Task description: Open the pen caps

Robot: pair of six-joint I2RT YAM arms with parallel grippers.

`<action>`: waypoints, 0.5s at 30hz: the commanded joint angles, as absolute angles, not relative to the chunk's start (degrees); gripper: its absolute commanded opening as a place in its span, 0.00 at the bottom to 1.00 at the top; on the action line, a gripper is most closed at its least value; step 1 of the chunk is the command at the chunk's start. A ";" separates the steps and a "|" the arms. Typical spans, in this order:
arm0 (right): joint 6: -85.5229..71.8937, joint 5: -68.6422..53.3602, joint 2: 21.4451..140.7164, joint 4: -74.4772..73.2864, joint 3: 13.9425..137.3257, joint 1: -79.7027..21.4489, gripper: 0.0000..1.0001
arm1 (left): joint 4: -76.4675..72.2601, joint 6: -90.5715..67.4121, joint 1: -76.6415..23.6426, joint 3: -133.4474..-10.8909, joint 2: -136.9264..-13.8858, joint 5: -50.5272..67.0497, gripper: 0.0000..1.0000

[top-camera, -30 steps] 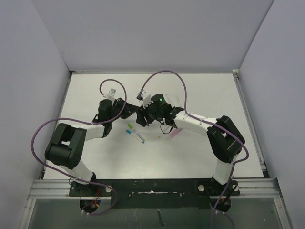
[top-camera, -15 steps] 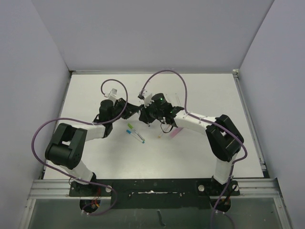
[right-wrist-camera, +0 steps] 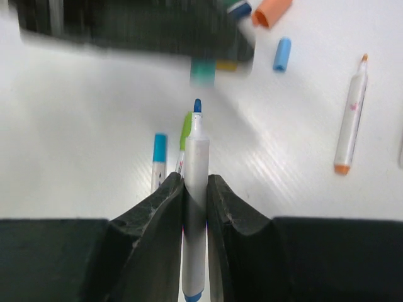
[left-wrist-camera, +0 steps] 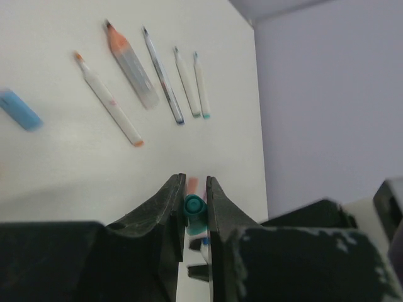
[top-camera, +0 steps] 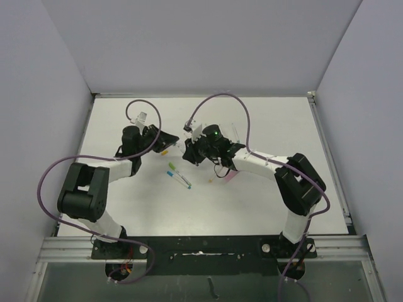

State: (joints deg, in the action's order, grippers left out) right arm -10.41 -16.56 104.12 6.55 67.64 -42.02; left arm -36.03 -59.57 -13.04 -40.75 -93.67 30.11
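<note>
- The task is partway done. At the bottom centre of the left wrist view, the left gripper (left-wrist-camera: 195,184) pinches a short teal plastic tube cap (left-wrist-camera: 194,212), which is off its pen.
- At the bottom centre of the right wrist view, the right gripper (right-wrist-camera: 196,182) is pressed onto a thin white pen barrel (right-wrist-camera: 196,157). Its bare blue tip points up the frame toward the teal cap, just apart from it.
- Done, it seems: a row of 5 pens (left-wrist-camera: 135,74) at the upper left of the left wrist view looks uncapped. A loose blue cap (right-wrist-camera: 282,54) and an orange cap (right-wrist-camera: 272,11) lie at the upper right of the right wrist view.
- Left to do, it seems: 2 pens at centre left of the right wrist view, one with a light blue cap (right-wrist-camera: 160,146) and one with a green cap (right-wrist-camera: 186,126).
</note>
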 commanded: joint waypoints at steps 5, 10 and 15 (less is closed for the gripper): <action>-9.58 -17.19 97.08 -0.97 62.99 -39.87 0.00 | -39.20 -56.68 -3.98 -46.03 -95.34 22.87 0.00; -9.32 -12.34 96.32 -2.36 64.82 -36.62 0.00 | -34.72 -56.27 -3.20 -44.47 -95.09 22.98 0.00; -8.00 -5.75 96.42 -6.03 69.10 -30.76 0.00 | -28.08 -53.34 -1.83 -41.96 -94.91 23.56 0.00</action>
State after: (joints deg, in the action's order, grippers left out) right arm -9.41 -12.16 99.72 -4.69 63.86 -35.48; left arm -32.80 -56.55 -3.09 -43.51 -94.08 23.73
